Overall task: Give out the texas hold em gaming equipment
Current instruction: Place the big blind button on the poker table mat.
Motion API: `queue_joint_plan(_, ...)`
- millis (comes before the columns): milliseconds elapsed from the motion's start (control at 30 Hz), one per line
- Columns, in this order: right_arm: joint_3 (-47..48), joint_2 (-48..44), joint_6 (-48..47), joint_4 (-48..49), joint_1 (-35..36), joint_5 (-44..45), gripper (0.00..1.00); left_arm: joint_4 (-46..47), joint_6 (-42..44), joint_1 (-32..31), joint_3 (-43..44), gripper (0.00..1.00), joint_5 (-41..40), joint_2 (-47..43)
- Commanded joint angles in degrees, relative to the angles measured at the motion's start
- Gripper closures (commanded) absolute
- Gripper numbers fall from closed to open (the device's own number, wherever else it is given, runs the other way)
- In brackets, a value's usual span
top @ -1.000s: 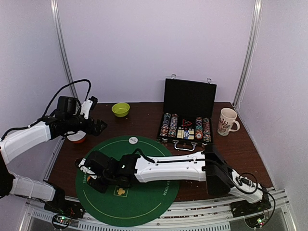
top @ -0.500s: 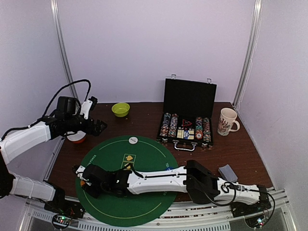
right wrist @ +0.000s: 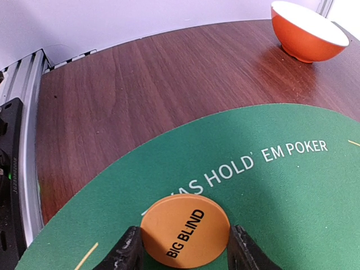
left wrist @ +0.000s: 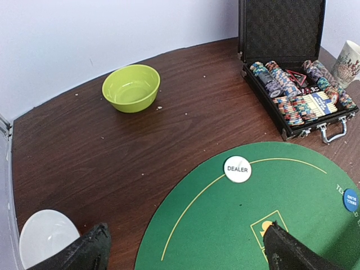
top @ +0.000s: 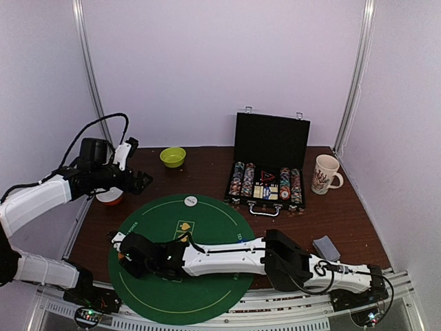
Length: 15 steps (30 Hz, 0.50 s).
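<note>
My right gripper [right wrist: 184,239] is shut on an orange "BIG BLIND" button [right wrist: 184,229], held low over the left part of the green poker mat [right wrist: 292,185]. In the top view the right gripper [top: 124,253] is reached far across to the mat's left side [top: 207,289]. My left gripper [left wrist: 187,236] is open and empty, hovering above the mat's left edge; in the top view it [top: 142,181] is over the table's left. A white "DEALER" button [left wrist: 237,169] and a blue button [left wrist: 351,199] lie on the mat. Poker chips fill an open black case [top: 267,183]. A grey-blue card deck [top: 322,246] lies near the right front.
A lime-green bowl [top: 173,156] stands at the back left and a patterned mug [top: 324,174] at the right of the case. An orange bowl [right wrist: 306,31] stands just off the mat's left edge. The case lid stands upright behind the chips.
My right arm has stretched lower and a little further left with the orange button, uncovering the card deck at the right. The left arm has not moved.
</note>
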Motion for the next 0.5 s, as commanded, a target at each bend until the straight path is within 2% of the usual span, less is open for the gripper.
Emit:
queue_joint_plan(0, 1.43, 1.94, -0.65, -1.08, -0.27, 0.77, 0.54, 2.0, -0.21, 0.55, -0.41, 0.02, 0.92, -1.01)
queue_joint_plan(300, 0.8, 2.65, -1.11, -2.36, -0.26, -1.25, 0.39, 2.08, -0.04, 0.56, -0.5, 0.02, 1.08, -1.18)
queue_joint_plan(467, -0.47, 1.77, -1.2, -2.02, -0.26, -1.92, 0.21, 2.01, 0.1, 0.57, -0.6, 0.02, 0.92, -1.26)
